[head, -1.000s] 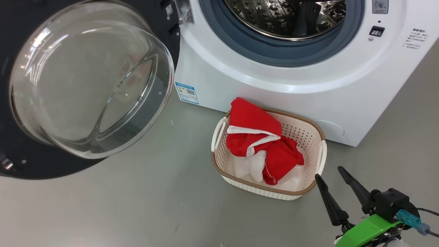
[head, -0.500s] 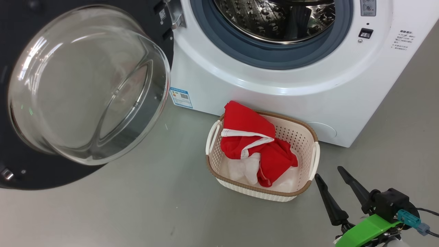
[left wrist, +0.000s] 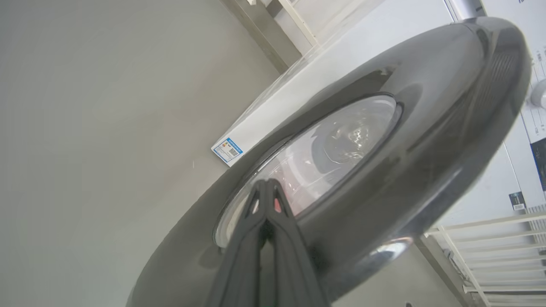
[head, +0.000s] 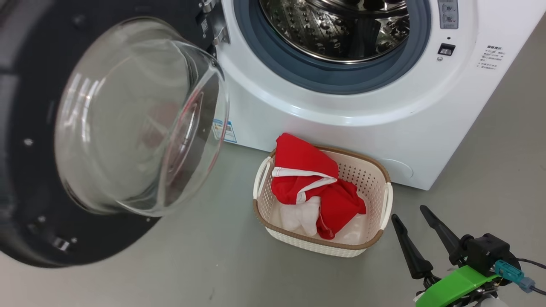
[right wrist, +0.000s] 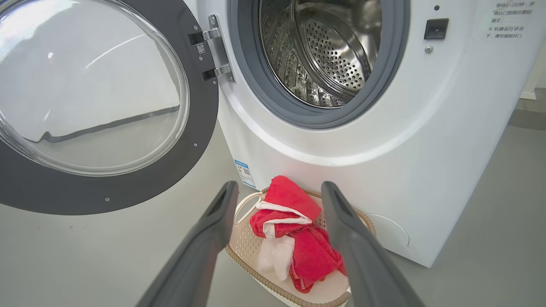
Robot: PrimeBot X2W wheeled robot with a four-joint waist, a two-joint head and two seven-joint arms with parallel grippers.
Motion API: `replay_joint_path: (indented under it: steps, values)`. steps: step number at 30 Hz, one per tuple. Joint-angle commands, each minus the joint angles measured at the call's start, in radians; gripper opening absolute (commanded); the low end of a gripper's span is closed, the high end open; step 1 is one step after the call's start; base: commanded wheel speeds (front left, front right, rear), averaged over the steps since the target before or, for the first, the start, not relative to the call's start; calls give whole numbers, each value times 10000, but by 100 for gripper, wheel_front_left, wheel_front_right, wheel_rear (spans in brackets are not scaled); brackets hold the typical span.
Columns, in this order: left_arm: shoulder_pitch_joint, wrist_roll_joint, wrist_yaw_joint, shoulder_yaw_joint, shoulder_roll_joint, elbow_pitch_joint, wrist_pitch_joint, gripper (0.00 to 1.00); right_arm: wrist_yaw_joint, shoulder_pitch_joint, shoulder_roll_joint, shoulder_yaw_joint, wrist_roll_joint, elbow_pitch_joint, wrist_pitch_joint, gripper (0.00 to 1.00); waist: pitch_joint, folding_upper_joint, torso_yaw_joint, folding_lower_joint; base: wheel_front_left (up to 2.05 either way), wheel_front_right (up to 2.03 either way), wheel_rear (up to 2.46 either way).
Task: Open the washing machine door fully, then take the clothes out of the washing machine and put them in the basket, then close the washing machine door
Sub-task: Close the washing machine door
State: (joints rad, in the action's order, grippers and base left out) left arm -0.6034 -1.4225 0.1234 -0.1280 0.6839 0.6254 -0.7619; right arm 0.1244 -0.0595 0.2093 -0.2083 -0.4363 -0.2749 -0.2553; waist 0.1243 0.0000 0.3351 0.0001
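Observation:
The washing machine [head: 341,123] stands with its steel drum [head: 337,25] showing no clothes. Its door [head: 25,192] hangs partly swung out on the left, glass bowl facing me. In the left wrist view my left gripper [left wrist: 266,183] is shut, with its tips against the door's [left wrist: 426,162] outer face at the window's edge. The red and white clothes [head: 315,187] lie in the cream basket [head: 324,244] on the floor before the machine. My right gripper [head: 408,212] hovers open and empty just right of the basket. From the right wrist, that gripper [right wrist: 279,185] frames the clothes [right wrist: 294,238].
Grey floor [head: 213,264] spreads in front and to the left of the basket. A blue label [head: 229,131] sits low on the machine's front. A white rail frame [left wrist: 490,256] stands beyond the door in the left wrist view.
The door has swung toward the machine's opening. The head view has tilted, so the machine and basket sit a little lower and further left. My right gripper has kept its place, still open.

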Motion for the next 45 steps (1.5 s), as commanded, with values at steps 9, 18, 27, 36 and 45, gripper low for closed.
replay_joint_path:
  steps: [9, 18, 27, 36, 45]
  values:
    - [1466, -753, 73, -18, 353, -2701, -519, 0, 63, 203, -28, 3, 51, 335, -65, 100, -386, 0, -153, -1, 0, 0, 0]
    - [1914, -753, 73, 845, -60, -4809, -485, 0, 63, 370, -56, 39, 18, 351, -65, 100, -635, 0, -324, -1, 0, 0, 0]
    - [1651, -660, 73, 1695, -731, -6023, 101, 0, 63, 413, -114, 82, -7, 405, -65, 100, -723, 0, -633, -1, 0, 0, 0]
    - [1183, -386, 73, 2827, -1635, -6522, 864, 0, 63, 476, -181, 197, 5, 465, -65, 100, -752, 0, -1130, -1, 0, 0, 0]
    - [681, -76, 73, 3468, -2524, -6569, 1968, 0, 63, 446, -227, 420, 46, 550, -65, 100, -604, 0, -1616, -1, 0, 0, 0]
